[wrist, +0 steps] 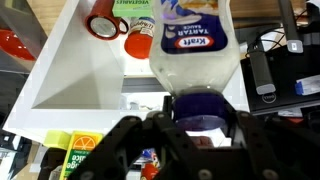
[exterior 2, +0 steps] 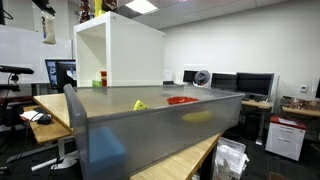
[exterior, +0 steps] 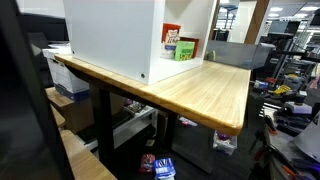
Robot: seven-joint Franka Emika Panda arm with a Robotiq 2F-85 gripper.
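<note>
Clamped at the blue cap (wrist: 200,103) by the gripper (wrist: 200,116), in front of the white cabinet (wrist: 70,70) — Kraft squeeze bottle (wrist: 190,45), likely light, smooth soft plastic, apt to dent or slip mid-body, so best taken at the stiff cap.

The place was an office-like lab: computer monitors (exterior 2: 254,85) stood on desks (exterior 2: 262,103), panel lights (exterior 2: 141,6) sat in the ceiling, and cluttered workbenches (exterior: 292,92) filled the background.

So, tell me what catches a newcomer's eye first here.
In the wrist view the end effector grips the blue cap of a Kraft bottle that takes up the upper middle of the frame, with a red mug and a jar at upper left. In both exterior views a big white cabinet stands on the wooden table.
</note>
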